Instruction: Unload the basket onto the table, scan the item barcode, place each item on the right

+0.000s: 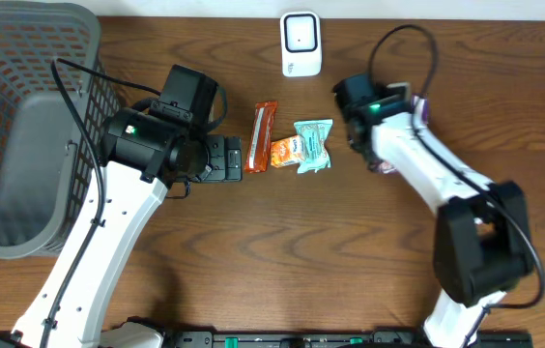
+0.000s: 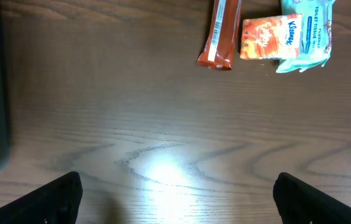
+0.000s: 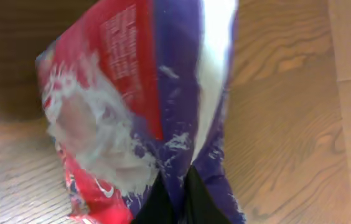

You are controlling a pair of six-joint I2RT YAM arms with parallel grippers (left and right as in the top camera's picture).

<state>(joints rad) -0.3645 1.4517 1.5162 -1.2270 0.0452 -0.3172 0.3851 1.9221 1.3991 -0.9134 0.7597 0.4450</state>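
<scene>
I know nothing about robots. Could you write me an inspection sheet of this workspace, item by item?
surface: wood-grain table.
job's things: red and purple bag, held up by the right arm; white scanner at the far edge.
clutter: bar beside orange pack, which overlaps teal pack; grey basket at the left.
grippers: left gripper open, holding nothing, near the bar; right gripper shut on the bag.
cables: left cable along its arm; right cable looping above its arm.
surroundings: nothing seen.
</scene>
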